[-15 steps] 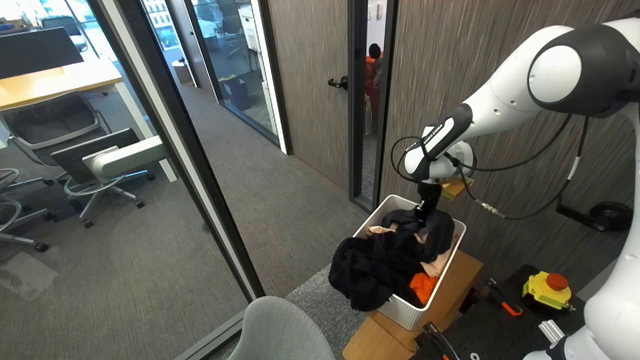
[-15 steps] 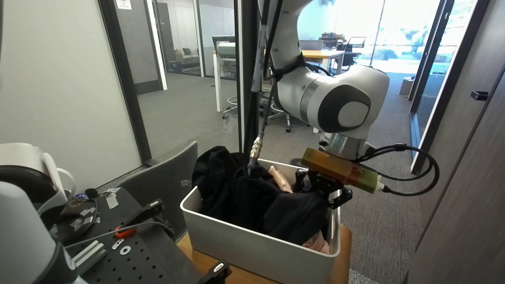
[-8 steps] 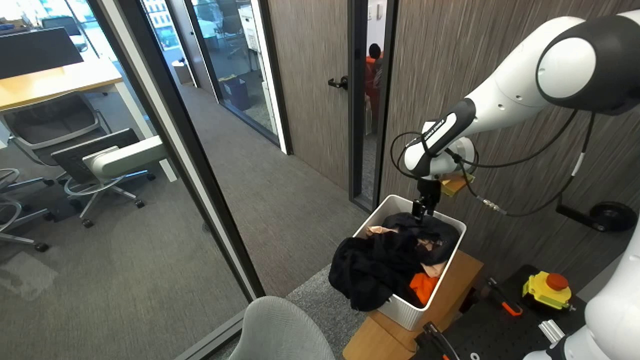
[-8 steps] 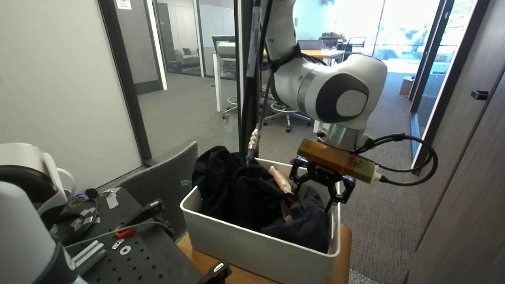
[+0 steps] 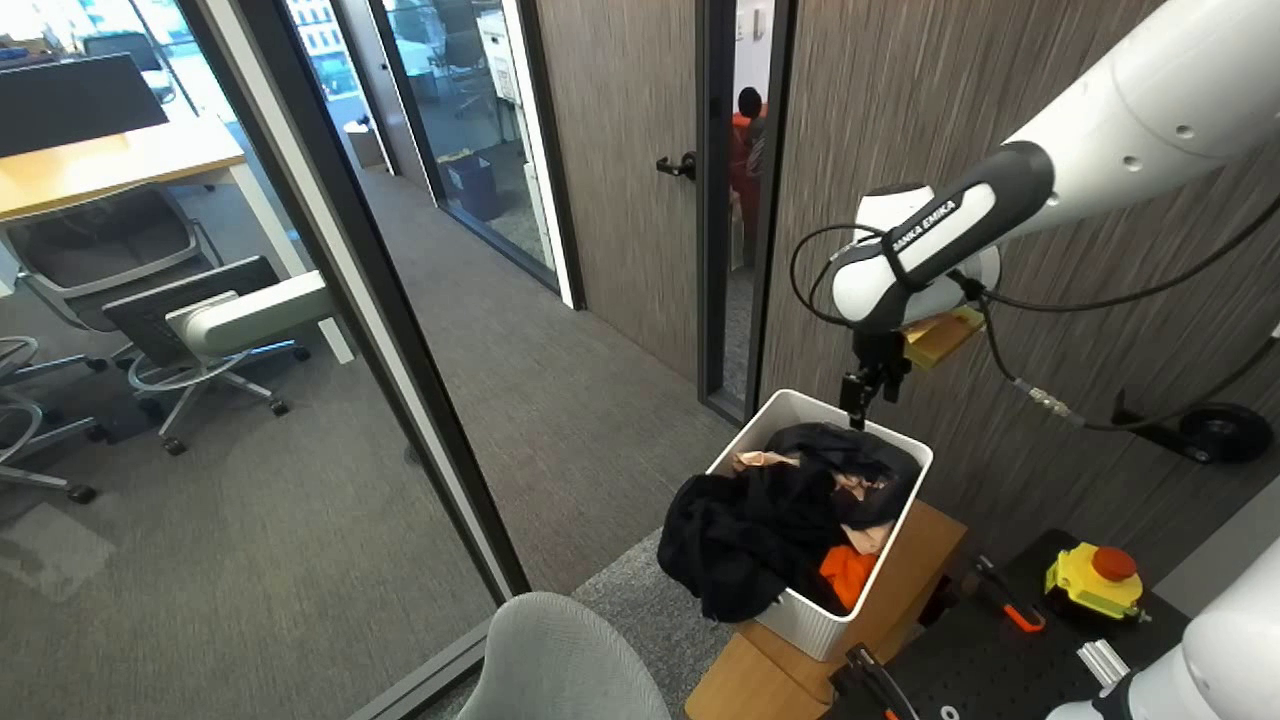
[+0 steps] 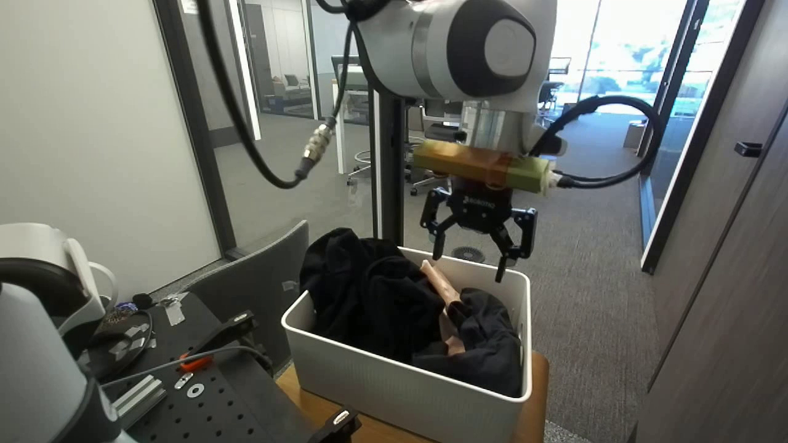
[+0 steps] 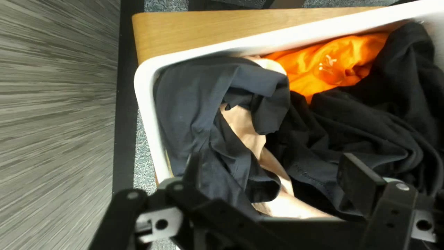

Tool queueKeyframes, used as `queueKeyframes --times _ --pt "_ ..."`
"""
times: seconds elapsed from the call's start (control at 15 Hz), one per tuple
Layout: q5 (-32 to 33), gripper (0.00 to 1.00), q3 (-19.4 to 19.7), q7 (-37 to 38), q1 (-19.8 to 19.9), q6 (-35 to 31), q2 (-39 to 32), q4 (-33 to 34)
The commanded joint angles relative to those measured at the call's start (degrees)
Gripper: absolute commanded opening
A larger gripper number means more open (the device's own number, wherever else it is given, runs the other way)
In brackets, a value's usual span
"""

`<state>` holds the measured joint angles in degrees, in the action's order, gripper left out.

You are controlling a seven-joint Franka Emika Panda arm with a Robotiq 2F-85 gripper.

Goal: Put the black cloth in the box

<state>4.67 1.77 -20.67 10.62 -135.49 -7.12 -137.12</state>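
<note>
Dark cloth, the black cloth [image 6: 486, 363], lies crumpled inside the white box [image 6: 406, 394], at the end under my gripper [image 6: 469, 263]. Its folds [image 7: 194, 100] press against the box's rim [image 7: 145, 90] in the wrist view. Another black heap [image 5: 740, 550] fills the opposite end and hangs over the edge in an exterior view. My gripper stands open above the box, fingers wide apart with nothing between them, and does not touch the cloth. Peach cloth [image 7: 246, 128] and orange cloth [image 7: 340, 62] show between the dark ones. What lies deeper is hidden.
The box stands on a wooden support [image 5: 930, 545]. A black perforated table [image 6: 228, 406] with clamps is beside it, and a yellow emergency stop [image 5: 1095, 580] sits there. A grey chair [image 5: 565, 660] and a panelled wall [image 5: 1000, 400] are close by.
One second ago my gripper was low at the dark cloth, with part of it lifted. The jaws have opened, the cloth has sunk into the box, and the gripper has risen away.
</note>
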Motion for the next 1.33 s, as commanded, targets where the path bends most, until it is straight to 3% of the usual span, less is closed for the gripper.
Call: queueKeyframes --times 0.0,0.47,0.73,0.93,1.27 --pt "5.6 1.00 1.3 6.5 -3.0 2.8 14.5 -8.8" --pt "6.1 1.00 0.8 8.5 -4.6 10.4 36.8 -17.2" --pt "3.3 1.00 3.2 5.5 -6.0 11.9 48.8 -21.1" --pt "3.1 1.00 4.2 5.5 -7.0 14.2 54.7 -22.2" --pt "2.3 1.00 5.8 5.3 -8.3 17.9 58.0 -20.5"
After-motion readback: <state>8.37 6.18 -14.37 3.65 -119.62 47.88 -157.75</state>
